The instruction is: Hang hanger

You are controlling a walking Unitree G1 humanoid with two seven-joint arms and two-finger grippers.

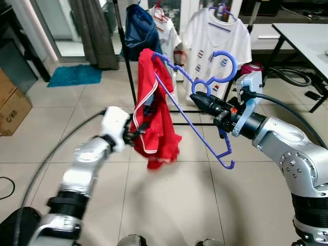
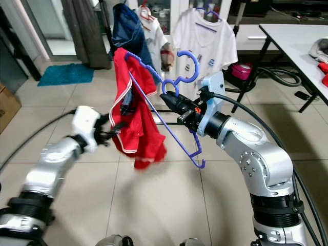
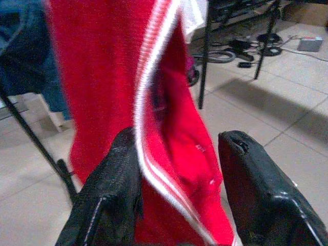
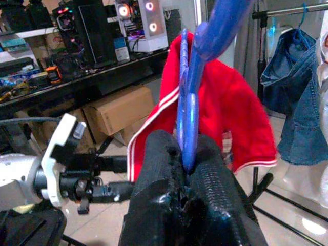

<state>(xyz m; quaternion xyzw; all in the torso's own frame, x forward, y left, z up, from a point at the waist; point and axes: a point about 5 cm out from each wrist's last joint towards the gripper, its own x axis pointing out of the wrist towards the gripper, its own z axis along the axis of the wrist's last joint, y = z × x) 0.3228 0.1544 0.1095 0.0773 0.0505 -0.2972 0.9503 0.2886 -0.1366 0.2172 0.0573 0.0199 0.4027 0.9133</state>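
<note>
A blue-purple hanger [image 2: 197, 64] is held up in front of me, tilted, with a red garment [image 1: 154, 118] draped over its far arm. My right gripper [image 1: 201, 100] is shut on the hanger's neck just below the hook; the right wrist view shows the hanger [image 4: 192, 102] pinched between the fingers [image 4: 159, 169]. My left gripper [image 1: 134, 136] is at the garment's lower left edge. In the left wrist view its fingers [image 3: 118, 189] stand apart with the white-trimmed red cloth [image 3: 102, 77] hanging between them.
Behind stands a clothes rack with white T-shirts [image 1: 215, 36] and a blue denim piece [image 1: 141, 28] on a black pole [image 1: 123, 46]. A white table [image 1: 307, 36] is at the right, cardboard boxes [image 1: 10, 107] at the left, and tiled floor below.
</note>
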